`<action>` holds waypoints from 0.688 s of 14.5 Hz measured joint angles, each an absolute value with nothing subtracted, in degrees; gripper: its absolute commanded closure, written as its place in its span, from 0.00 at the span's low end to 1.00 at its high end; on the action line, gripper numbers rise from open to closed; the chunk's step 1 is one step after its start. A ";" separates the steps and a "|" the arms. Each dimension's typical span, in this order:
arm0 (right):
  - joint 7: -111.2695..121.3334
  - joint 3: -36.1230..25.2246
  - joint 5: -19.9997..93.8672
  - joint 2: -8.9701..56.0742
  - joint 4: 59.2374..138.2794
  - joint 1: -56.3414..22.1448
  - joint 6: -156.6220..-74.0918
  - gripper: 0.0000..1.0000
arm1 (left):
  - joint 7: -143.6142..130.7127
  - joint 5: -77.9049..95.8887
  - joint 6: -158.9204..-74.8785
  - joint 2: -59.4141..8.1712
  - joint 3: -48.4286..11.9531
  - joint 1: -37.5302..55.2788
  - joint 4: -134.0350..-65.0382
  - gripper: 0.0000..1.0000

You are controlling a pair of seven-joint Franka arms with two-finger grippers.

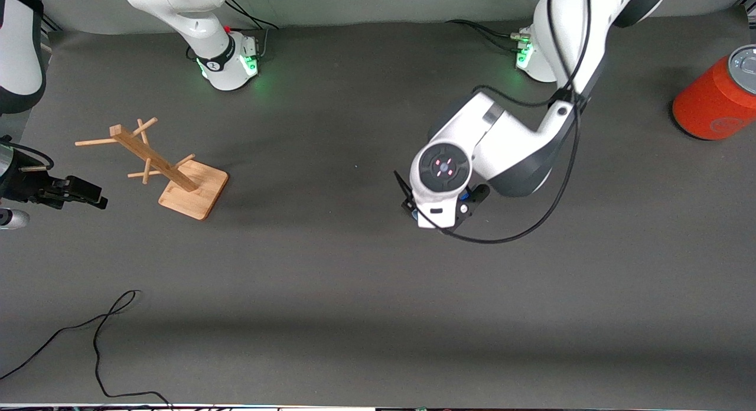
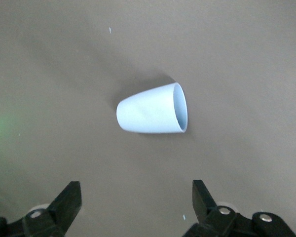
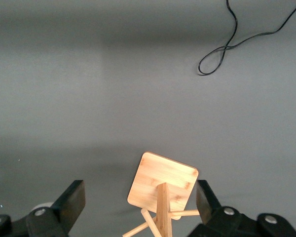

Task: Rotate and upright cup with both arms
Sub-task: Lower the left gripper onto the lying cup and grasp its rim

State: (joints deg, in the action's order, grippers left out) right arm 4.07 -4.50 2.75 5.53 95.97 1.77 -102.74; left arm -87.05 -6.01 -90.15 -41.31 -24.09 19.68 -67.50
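Observation:
The light-blue cup (image 2: 153, 109) lies on its side on the dark mat, seen in the left wrist view. In the front view the left hand hides it. My left gripper (image 2: 135, 197) is open and empty, and hangs over the middle of the table (image 1: 440, 216), well above the cup without touching it. My right gripper (image 1: 88, 195) is open and empty. It waits in the air at the right arm's end of the table, beside a wooden mug tree. In the right wrist view its fingers (image 3: 71, 200) frame that tree.
The wooden mug tree (image 1: 171, 169) with a square base (image 3: 163, 185) stands toward the right arm's end. A red-orange can with a grey lid (image 1: 717, 98) stands at the left arm's end. A loose black cable (image 1: 97, 340) lies near the front camera.

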 measured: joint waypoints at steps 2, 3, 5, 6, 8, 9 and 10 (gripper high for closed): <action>4.07 -4.15 2.76 5.51 96.00 1.62 -102.47 0.00 | -87.05 -8.24 -89.65 -43.74 -24.06 19.71 -67.36 0.00; 4.07 -4.11 2.76 5.51 96.04 1.43 -102.47 0.00 | -87.05 -9.03 -89.59 -44.81 -24.02 19.71 -67.30 0.00; 3.55 -4.08 2.87 5.53 96.10 1.10 -102.47 0.00 | -86.96 -10.40 -89.58 -46.81 -24.00 19.71 -67.09 0.00; 2.02 -4.07 3.10 5.58 96.16 0.90 -102.47 0.00 | -86.90 -10.89 -89.59 -47.82 -23.95 19.71 -67.03 0.00; -2.12 -4.04 3.39 5.73 96.34 -0.65 -102.47 0.00 | -86.80 -11.71 -89.80 -49.90 -23.31 19.75 -66.96 0.00; -3.96 -4.02 3.39 5.77 96.46 -1.76 -102.47 0.00 | -86.76 -11.83 -90.33 -50.94 -22.76 19.76 -66.94 0.00; -5.64 -4.01 3.39 5.77 96.55 -2.60 -102.47 0.00 | -86.76 -11.85 -91.05 -51.73 -22.27 19.75 -66.93 0.00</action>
State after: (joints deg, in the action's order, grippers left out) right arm -5.64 -4.01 3.39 5.77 96.55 -2.60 -102.47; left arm -86.76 -11.85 -91.05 -51.73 -22.27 19.75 -66.93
